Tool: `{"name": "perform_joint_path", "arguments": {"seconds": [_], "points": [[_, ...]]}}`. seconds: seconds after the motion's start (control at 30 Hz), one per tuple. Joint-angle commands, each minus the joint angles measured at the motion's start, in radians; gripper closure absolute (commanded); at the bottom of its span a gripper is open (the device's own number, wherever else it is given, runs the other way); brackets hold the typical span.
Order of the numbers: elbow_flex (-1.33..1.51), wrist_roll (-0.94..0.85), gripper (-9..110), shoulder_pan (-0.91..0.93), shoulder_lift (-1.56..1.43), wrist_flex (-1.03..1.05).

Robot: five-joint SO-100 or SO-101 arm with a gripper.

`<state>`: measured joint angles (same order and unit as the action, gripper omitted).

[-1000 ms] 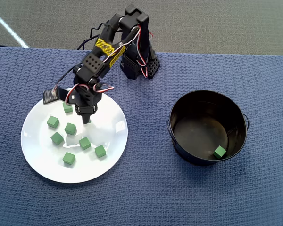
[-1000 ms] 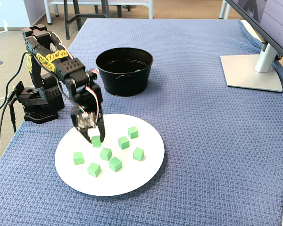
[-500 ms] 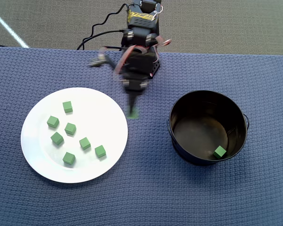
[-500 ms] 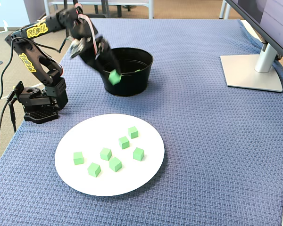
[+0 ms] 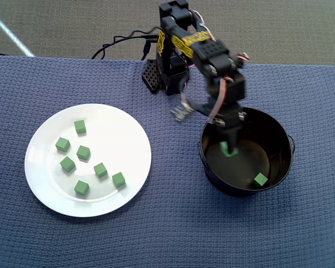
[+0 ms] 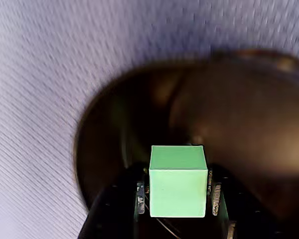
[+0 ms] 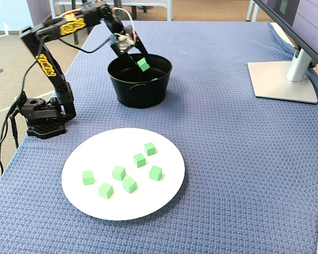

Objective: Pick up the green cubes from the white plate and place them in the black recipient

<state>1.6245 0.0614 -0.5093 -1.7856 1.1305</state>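
Nearest, white plate (image 7: 164, 193): sits at the front of the table in the fixed view, resting on the blue woven cloth (image 7: 238, 174) that covers the table.
On the plate: seven green cubes (image 7: 119, 173) lie loosely scattered, none touching another, all waiting to be moved.
Middle, black recipient (image 7: 140, 90): stands behind the plate and apart from it; in the overhead view it is to the plate's right.
Inside the recipient: one loose cube (image 5: 260, 180) lies on the bottom near the wall, so one delivery looks complete.
End effector (image 5: 229, 148): poised over the mouth of the recipient, closed tightly on a held cube (image 6: 178, 180); the wrist view shows that cube pinched between both fingers with the dark interior below it.
Arm base (image 7: 42, 114): stands at the far left edge of the table in the fixed view, cables trailing off the edge.
Farthest: a monitor stand (image 7: 283, 79) sits at the right rear corner.
Progress: early. One cube is in, a second is about to be released, and seven remain on the plate.
Next, as a judgement: opening the fingers here should drop the cube cleanly inside.
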Motion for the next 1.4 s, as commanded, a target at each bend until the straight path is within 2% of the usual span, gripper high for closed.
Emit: {"name": "perform_joint_path", "arguments": {"seconds": [0.0, 0.17, 0.23, 0.27, 0.43, 0.57, 0.67, 0.77, 0.87, 1.07, 1.23, 1.37], "points": [[-0.118, 0.014, 102, -0.089, 0.083, -0.028], [-0.133, 0.006, 100, -0.133, 0.115, -0.023], [-0.114, 0.002, 73, -0.129, 0.094, -0.011], [-0.110, -0.003, 63, -0.123, 0.086, 0.003], [-0.120, -0.038, 53, -0.066, 0.038, 0.054], [-0.164, -0.077, 55, 0.017, -0.028, 0.115], [-0.255, -0.138, 52, 0.150, -0.086, 0.245], [-0.273, -0.276, 54, 0.321, -0.133, 0.357], [-0.202, -0.420, 59, 0.522, -0.146, 0.385], [0.084, -0.726, 52, 0.873, -0.147, 0.221], [0.304, -1.040, 55, 1.037, -0.146, 0.080], [0.410, -1.175, 55, 1.124, -0.141, 0.002]]}}
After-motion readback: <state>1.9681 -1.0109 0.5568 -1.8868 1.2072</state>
